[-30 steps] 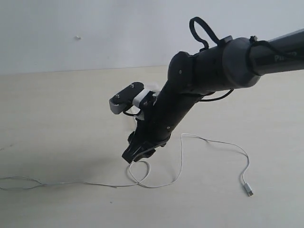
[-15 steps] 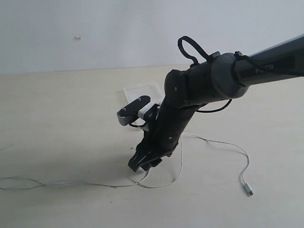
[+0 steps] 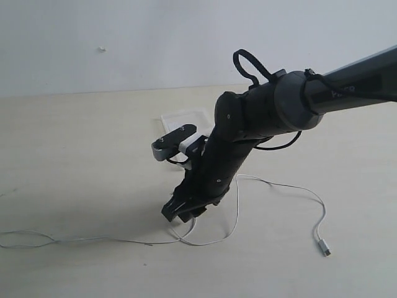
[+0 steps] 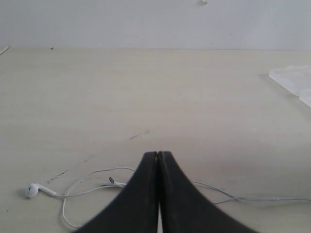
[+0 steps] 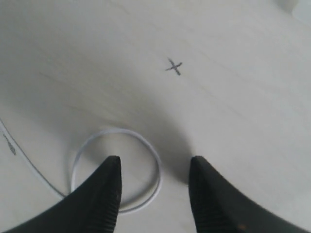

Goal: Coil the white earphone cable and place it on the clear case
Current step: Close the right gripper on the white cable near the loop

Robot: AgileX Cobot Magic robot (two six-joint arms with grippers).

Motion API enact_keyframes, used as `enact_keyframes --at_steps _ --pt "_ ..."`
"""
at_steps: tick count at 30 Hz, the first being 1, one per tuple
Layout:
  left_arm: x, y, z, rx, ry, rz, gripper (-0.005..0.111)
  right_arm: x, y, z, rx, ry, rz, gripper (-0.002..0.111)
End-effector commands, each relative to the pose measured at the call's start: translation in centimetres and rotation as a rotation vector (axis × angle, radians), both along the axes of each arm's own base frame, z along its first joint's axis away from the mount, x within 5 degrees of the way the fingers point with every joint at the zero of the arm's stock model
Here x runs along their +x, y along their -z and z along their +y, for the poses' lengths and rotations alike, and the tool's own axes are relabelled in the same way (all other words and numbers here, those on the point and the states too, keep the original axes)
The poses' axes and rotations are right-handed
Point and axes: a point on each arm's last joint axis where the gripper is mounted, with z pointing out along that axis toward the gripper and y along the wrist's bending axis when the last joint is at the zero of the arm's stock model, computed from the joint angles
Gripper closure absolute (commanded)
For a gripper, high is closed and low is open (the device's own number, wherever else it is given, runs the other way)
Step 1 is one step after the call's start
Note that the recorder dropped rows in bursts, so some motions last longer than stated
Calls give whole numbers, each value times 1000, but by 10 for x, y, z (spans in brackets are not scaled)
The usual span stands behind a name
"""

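Note:
The white earphone cable (image 3: 273,184) lies loose across the table, from the far left to a silver-tipped plug (image 3: 324,250) at the right, with a small loop at the middle. My right gripper (image 3: 178,213) hangs open just above that loop (image 5: 116,131). One finger stands over the loop's inside and the other outside it, with the loop's edge between them. The left gripper (image 4: 158,155) is shut and empty, well above the table. An earbud (image 4: 33,190) and more cable (image 4: 262,198) lie beyond it. The clear case (image 3: 186,118) lies flat behind the right arm.
A small pen-drawn cross (image 5: 174,66) marks the table beyond the right gripper. The right arm (image 3: 279,108) spans the scene from the upper right down to the middle. A pale wall stands behind the table.
The right arm has come down and drawn slightly back, bringing its open gripper close over the cable loop and uncovering the clear case. The cable has not moved.

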Motion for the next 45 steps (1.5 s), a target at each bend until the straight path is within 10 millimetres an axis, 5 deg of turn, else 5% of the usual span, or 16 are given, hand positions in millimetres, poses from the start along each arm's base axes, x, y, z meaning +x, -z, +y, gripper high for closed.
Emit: enact_keyframes --at_steps 1,7,15,31,45 --pt "0 -2 0 4 -3 -17 107 2 3 2 10 14 4 65" --pt "0 -2 0 4 -3 -17 107 0 17 1 -18 10 45 65" --pt "0 -2 0 4 -3 -17 107 -3 19 -2 -54 -31 65 78" --pt "0 -2 0 4 -3 -17 107 -12 20 1 -93 -74 101 79" --pt "0 -2 0 4 -3 -17 107 -15 21 3 -164 -126 50 108"
